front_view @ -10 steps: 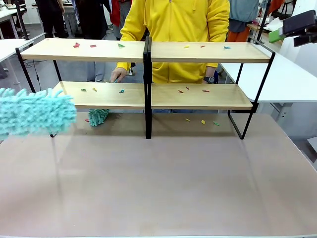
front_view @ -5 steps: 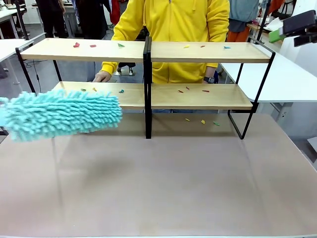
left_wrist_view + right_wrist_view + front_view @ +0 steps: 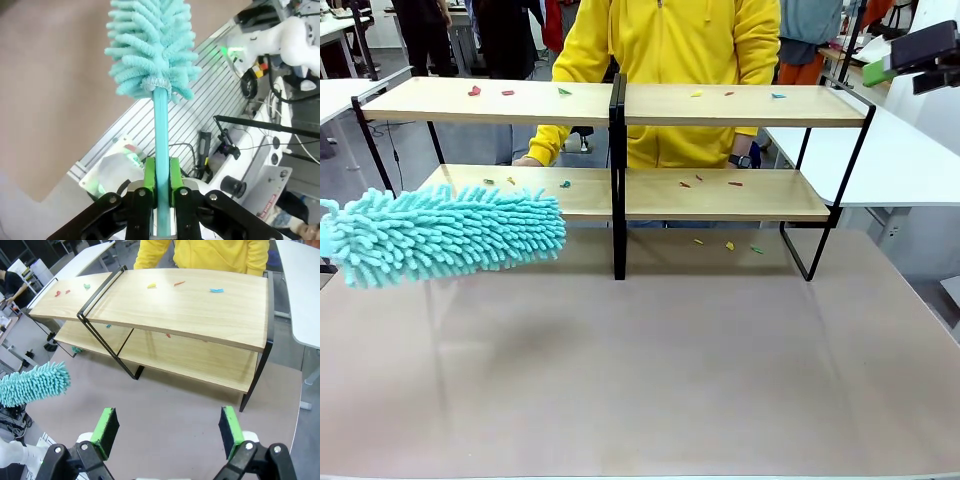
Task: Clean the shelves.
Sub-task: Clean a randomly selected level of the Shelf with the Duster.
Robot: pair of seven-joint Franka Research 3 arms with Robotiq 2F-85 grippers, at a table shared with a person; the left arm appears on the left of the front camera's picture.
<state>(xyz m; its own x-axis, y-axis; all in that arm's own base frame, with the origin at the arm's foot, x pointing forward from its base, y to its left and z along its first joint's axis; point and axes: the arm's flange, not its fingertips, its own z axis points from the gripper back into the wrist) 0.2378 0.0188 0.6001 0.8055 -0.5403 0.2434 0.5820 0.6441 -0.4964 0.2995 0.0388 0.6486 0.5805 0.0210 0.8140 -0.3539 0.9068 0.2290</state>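
The shelves (image 3: 720, 104) stand across the far part of the table (image 3: 650, 370): 2 long light-wood boards, one above the other, on a thin black frame with a black centre post. Small coloured scraps (image 3: 475, 90) lie scattered on both boards, and a few more on the table under the right half.

A fluffy teal duster (image 3: 445, 235) hangs roughly level in front of the left half of the lower board, its tip short of the centre post; whether it touches the wood cannot be told. The left gripper (image 3: 161, 172) has its green pads pressed tight on the duster's teal handle.

The right gripper (image 3: 170, 427) hovers high at the right end of the shelves, its 2 fingers spread wide with nothing between them.

Behind the shelves stands a person in a yellow jacket (image 3: 670, 60), one hand (image 3: 528, 160) at the back of the lower board
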